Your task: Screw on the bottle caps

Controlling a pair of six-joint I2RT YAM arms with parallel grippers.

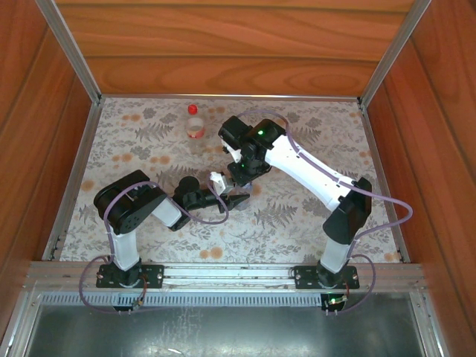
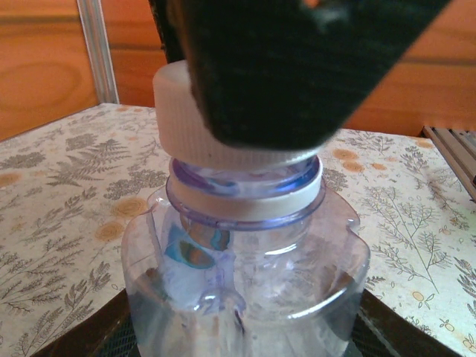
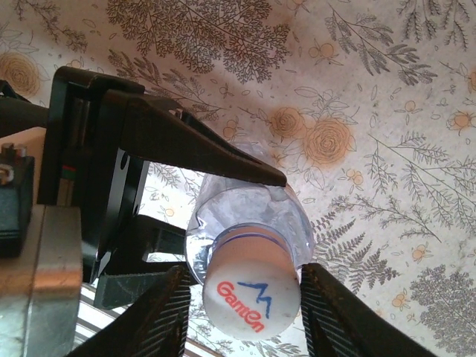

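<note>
One bottle — left gripper clamps it, right gripper flanks white cap

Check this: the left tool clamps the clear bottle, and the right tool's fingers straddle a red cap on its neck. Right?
Wrong in one point: it is a white cap, not a red one. The right wrist view shows it between the right tool's fingers, on the clear bottle that the left tool clamps.

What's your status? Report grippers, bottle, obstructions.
Left gripper shut on plain bottle. Right gripper astride white cap on neck, grip unclear, threads showing. Red-capped bottle stands apart, not blocking.
</note>
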